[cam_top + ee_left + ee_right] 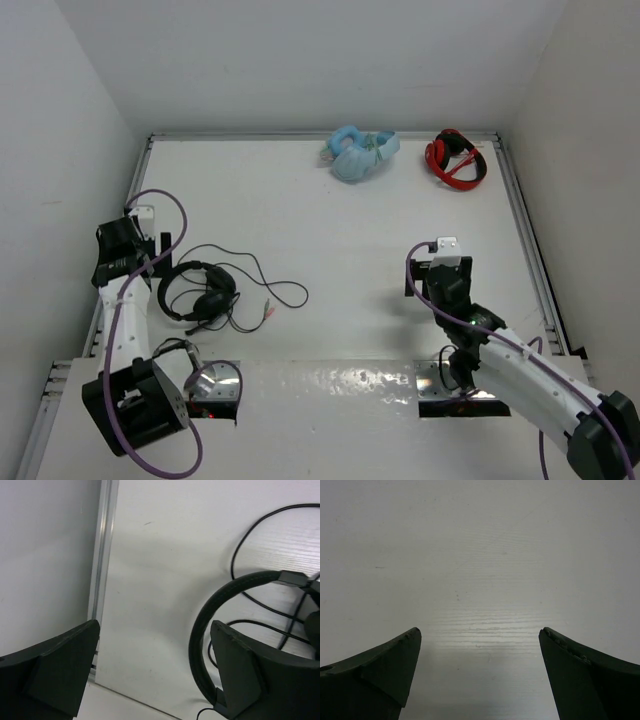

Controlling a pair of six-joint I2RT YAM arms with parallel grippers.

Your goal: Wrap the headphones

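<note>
Left pincer [154, 630] gapes empty beside the headphones [198, 291] (right pincer [479, 632] likewise, idle); closing now could miss the headband [198, 630] and snag cable [233, 562].

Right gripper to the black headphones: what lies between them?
Top view: only the headphones' own loose cable, then bare table up to the open right gripper.
</note>
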